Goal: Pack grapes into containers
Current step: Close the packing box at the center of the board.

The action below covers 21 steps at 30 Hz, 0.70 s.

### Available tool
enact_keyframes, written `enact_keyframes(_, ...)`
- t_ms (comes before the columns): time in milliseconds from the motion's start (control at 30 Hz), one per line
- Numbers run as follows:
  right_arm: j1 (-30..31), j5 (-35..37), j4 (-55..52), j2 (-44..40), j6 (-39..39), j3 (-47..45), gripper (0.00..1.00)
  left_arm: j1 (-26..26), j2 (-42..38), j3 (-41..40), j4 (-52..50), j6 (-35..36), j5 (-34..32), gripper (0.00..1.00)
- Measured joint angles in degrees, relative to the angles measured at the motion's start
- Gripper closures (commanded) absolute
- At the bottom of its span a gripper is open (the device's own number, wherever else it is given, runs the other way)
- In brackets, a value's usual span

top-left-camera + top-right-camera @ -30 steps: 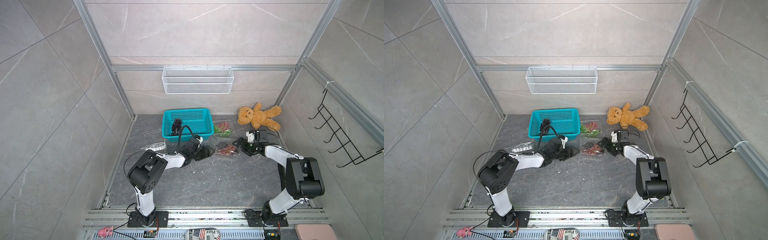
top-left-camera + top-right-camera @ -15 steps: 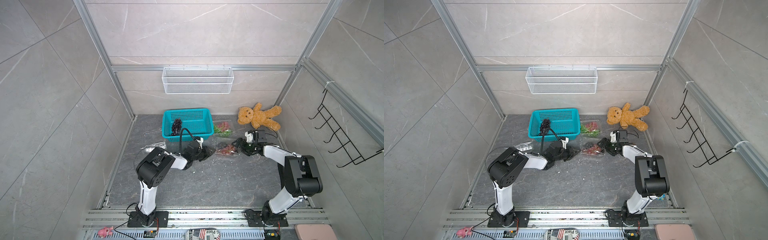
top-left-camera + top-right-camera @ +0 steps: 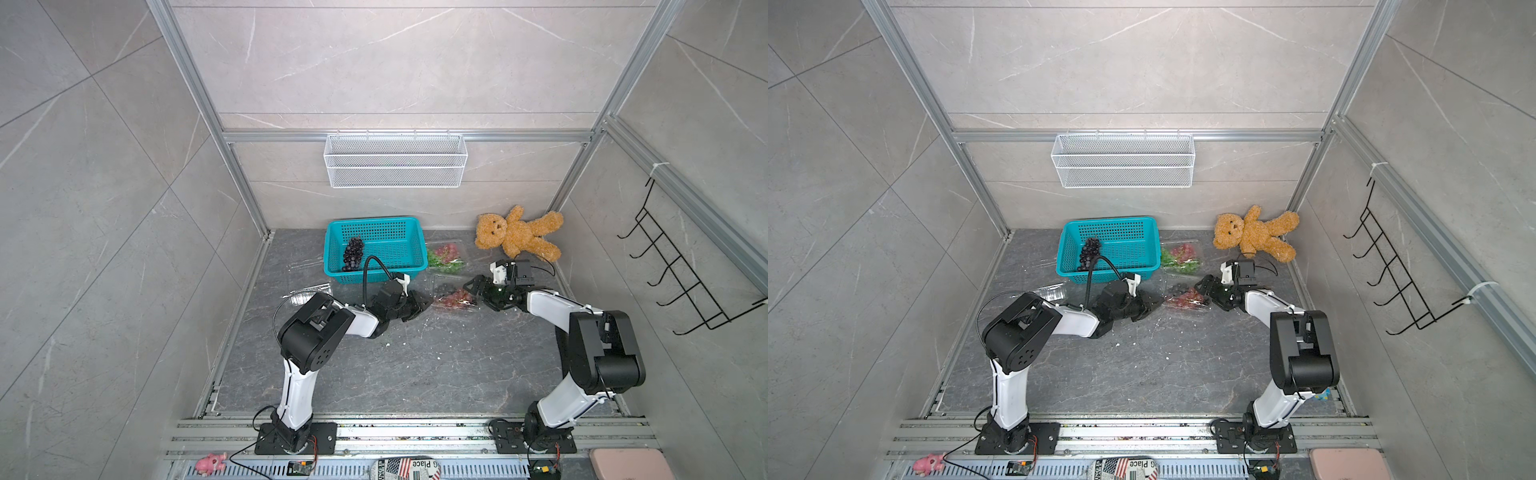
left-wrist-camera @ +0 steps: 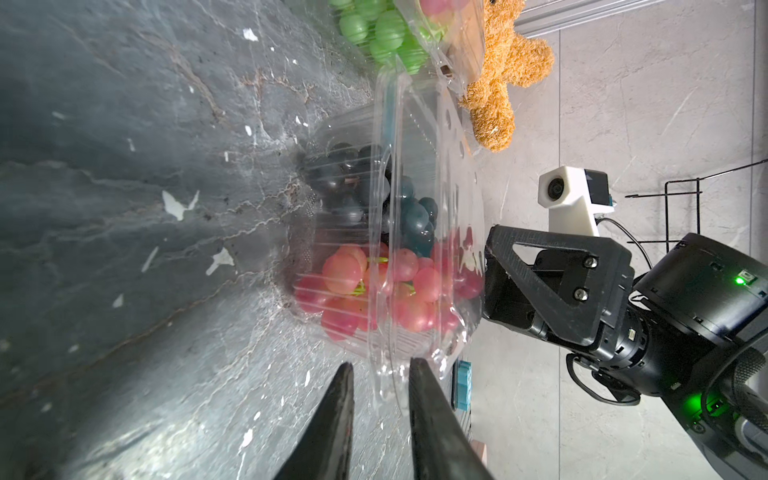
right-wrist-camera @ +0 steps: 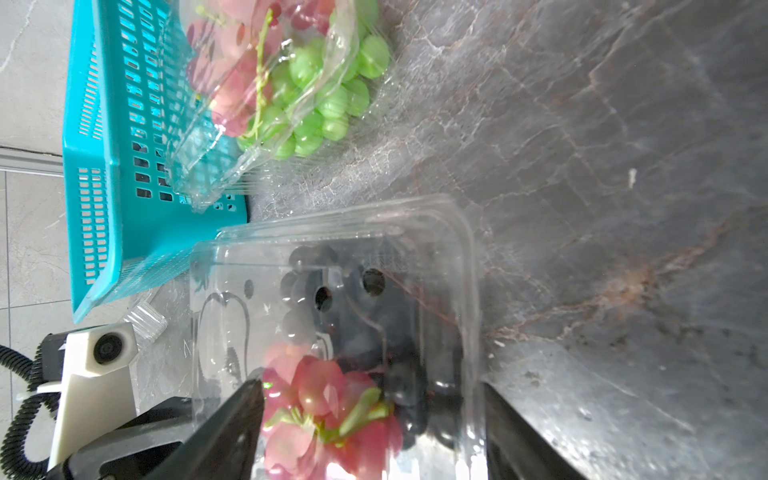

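**Robotics test cell**

Grey stone-look wall panels (image 3: pixel 395 62) set in an aluminium frame (image 3: pixel 399 136) enclose a dark bench (image 3: pixel 415 374). The left arm (image 3: pixel 299 390) and right arm (image 3: pixel 569 403) are bolted to a slotted rail (image 3: pixel 415 432) at 6 o'clock. A wire basket (image 3: pixel 395 166) hangs at 12 o'clock, a black hook rack (image 3: pixel 685 266) at 3 o'clock.

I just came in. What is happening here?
Both arms work on one clear container holding red and dark grapes. The left gripper straddles its rim; the right gripper stands wide open around its opposite end. A second container holds green and red grapes. One dark bunch waits in the teal basket.
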Motion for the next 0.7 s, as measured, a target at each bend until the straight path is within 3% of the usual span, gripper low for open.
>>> enact_keyframes(700,0.0,-0.1,1.3,0.3,0.2,-0.8,0.21,-0.4,1.0,1.1,0.0,-0.9,-0.2,0.9)
